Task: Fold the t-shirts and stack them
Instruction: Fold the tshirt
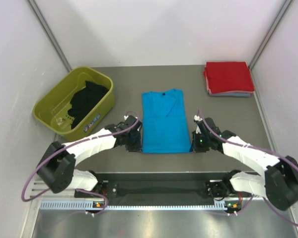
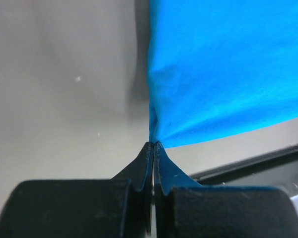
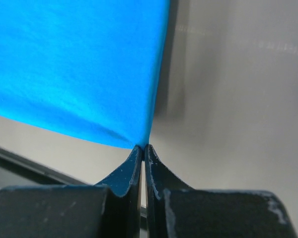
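The turquoise t-shirt [image 1: 163, 124] is plain and bright. The red t-shirt [image 1: 228, 75] shows a grey-blue t-shirt [image 1: 233, 94] beneath. The black t-shirt [image 1: 87, 99] sits in an olive-green tub [image 1: 44, 106]. The surface [image 1: 124, 79] is grey.

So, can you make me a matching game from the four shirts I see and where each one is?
Shirts: 1 turquoise t-shirt; 2 red t-shirt; 3 black t-shirt; 4 grey-blue t-shirt.
Places: A in the olive-green tub; B topmost at the far right; C flat on the table, near corners pinched by the left gripper and right gripper; D under the red one.
Pairs: 1-C, 2-B, 3-A, 4-D.
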Tool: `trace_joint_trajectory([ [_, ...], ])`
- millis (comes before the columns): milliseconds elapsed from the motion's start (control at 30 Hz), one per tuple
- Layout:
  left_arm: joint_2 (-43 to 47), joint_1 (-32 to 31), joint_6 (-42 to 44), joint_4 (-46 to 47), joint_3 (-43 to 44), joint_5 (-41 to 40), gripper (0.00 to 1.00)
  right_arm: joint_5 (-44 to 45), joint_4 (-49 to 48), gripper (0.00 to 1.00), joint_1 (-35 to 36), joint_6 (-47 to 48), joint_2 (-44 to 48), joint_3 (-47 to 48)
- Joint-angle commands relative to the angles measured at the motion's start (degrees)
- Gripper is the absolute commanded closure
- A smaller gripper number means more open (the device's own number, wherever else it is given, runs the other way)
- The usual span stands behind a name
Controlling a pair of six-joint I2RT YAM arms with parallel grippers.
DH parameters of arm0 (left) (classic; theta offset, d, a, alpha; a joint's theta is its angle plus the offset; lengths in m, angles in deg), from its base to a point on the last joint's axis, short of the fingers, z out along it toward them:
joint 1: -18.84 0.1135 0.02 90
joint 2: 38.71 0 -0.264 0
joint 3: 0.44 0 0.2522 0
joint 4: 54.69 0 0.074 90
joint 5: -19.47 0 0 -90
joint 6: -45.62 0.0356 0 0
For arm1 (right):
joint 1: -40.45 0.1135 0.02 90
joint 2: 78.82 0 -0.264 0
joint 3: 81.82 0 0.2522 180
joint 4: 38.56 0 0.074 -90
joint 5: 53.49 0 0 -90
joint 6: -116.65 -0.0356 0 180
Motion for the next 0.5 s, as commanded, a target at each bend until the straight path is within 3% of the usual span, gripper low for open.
trace_joint_trajectory([
  [0,4.8,-1.0,-3.3,-6.5,-1.2,-3.7,1.0,4.9,5.5,1.0,2.7,-4.6,5.3,-1.0],
  [233,8.6,-2.0,-3.5,-10.1,2.6,-6.6,1.0,9.6,10.9,1.0,5.9,-7.4,8.9,3.3],
  [467,3.7,-1.6,1.2,-14.2,17.5,-16.2,1.0,16.1,15.6,1.0,4.2,-1.3,4.0,15.6],
])
